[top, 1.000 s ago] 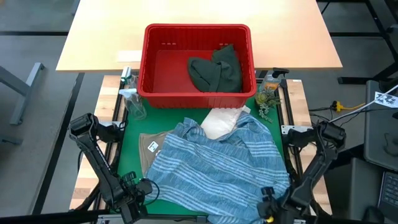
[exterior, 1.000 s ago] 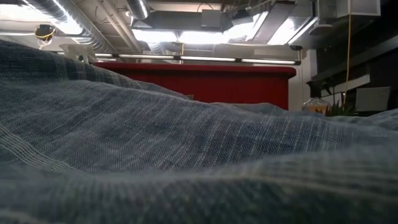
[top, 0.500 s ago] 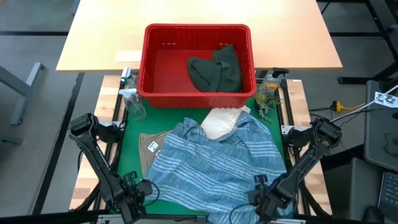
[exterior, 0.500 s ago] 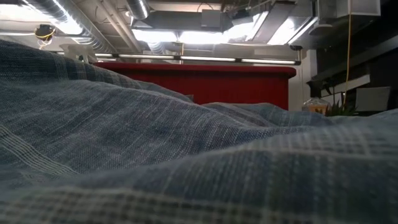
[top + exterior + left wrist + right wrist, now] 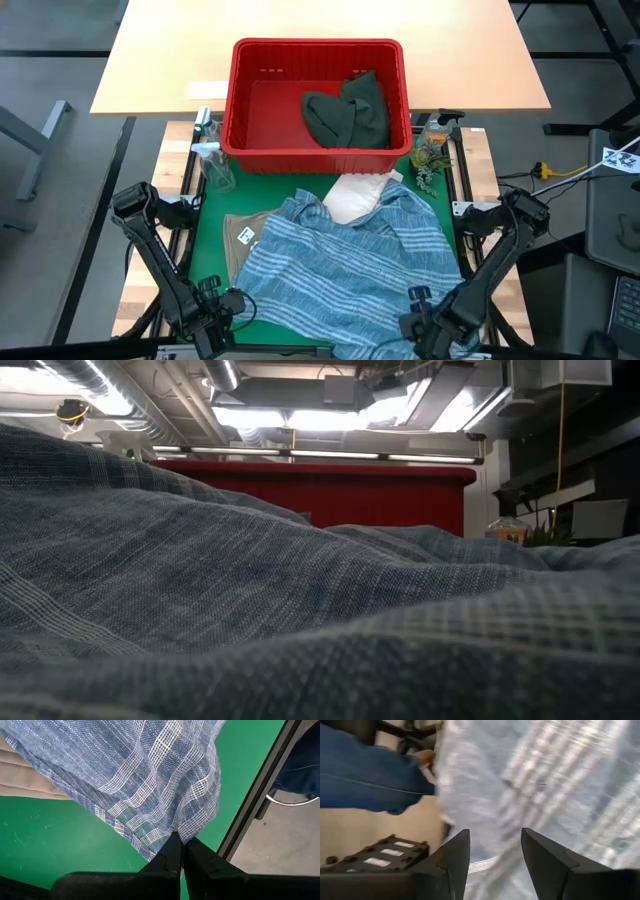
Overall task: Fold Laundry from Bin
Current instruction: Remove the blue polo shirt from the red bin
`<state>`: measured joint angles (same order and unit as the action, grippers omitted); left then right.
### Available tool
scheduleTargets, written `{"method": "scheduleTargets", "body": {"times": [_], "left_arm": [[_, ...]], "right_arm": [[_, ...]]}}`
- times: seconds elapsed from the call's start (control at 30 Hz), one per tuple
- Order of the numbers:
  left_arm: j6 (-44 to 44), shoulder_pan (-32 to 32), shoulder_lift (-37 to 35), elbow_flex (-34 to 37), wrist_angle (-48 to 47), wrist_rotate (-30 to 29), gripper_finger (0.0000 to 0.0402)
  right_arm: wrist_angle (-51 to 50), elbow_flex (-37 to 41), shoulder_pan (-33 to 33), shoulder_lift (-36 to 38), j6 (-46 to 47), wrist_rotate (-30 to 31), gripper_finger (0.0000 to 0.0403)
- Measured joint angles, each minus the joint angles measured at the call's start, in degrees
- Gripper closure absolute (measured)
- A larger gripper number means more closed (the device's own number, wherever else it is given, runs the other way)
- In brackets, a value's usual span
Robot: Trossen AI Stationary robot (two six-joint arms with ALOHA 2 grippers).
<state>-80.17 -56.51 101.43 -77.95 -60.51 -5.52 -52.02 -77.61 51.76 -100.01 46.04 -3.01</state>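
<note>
The left gripper (image 5: 181, 851) has its jaws pressed together, pinching an edge of the striped shirt (image 5: 350, 268) at the near left corner of the green mat (image 5: 215, 205), while the right gripper (image 5: 492, 855) holds its jaws partly open with nothing between them, just over the shirt's near right edge. There is one striped shirt spread across the mat over one tan garment (image 5: 243, 234) and one small white cloth (image 5: 355, 197), and one dark green garment (image 5: 350, 110) lies in the one red bin (image 5: 250, 60) at the far side. Both arms reach low from the table's side edges toward its near edge, each bent at the elbow.
</note>
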Motion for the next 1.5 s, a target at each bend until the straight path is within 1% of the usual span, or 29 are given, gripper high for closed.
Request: {"method": "scheduleTargets", "body": {"times": [0.07, 0.23, 0.3, 0.4, 0.53, 0.7, 0.87, 1.03, 1.2, 1.37, 1.5], "left_arm": [[-0.23, 0.01, 0.0, 0.0, 0.0, -0.16, 0.0401], [-0.25, 0.0, 0.0, 0.0, 0.02, -2.73, 0.0401], [-0.25, 0.02, 0.0, 0.0, 0.02, -2.93, 0.0401], [-0.28, 0.0, 0.0, 0.0, 0.02, -2.94, 0.0401], [-0.27, 0.0, 0.0, 0.0, 0.03, -2.95, 0.0401], [-0.29, 0.0, 0.0, 0.0, 0.02, -2.95, 0.0401], [-0.4, 0.02, 0.0, 0.0, 0.04, -2.97, 0.0401], [-0.41, 0.0, 0.0, 0.0, 0.08, -2.97, 0.0401], [-0.38, 0.0, 0.0, 0.0, 0.11, -3.79, 0.0401], [-0.4, 0.0, 0.0, 0.0, 0.25, -6.57, 0.0401], [-0.36, 0.0, 0.0, 0.0, 0.28, -7.02, 0.0401]], "right_arm": [[1.96, -0.71, 1.66, 0.02, 0.0, 0.34, 0.0226], [13.28, -0.89, 7.22, -0.26, -0.1, 3.43, 0.0226], [16.81, -0.91, 9.52, -0.86, -0.52, 5.33, 0.0226], [19.73, -0.89, 12.34, -2.44, -1.84, 8.26, 0.0226], [19.79, -0.89, 14.32, -5.57, -3.17, 10.65, 0.0226], [19.64, -0.87, 14.19, -10.07, -6.53, 10.01, 0.0226], [18.76, -0.86, 13.34, -12.92, -14.15, 10.04, 0.0226], [18.12, -0.85, 11.98, -13.73, -19.3, 12.51, 0.0226], [14.1, -0.7, 11.55, -13.73, -20.84, 14.18, 0.0226], [16.01, 0.37, 11.55, -13.73, -20.81, 10.89, 0.0226], [15.95, 0.44, 11.64, -13.73, -20.92, 13.19, 0.0226]]}}
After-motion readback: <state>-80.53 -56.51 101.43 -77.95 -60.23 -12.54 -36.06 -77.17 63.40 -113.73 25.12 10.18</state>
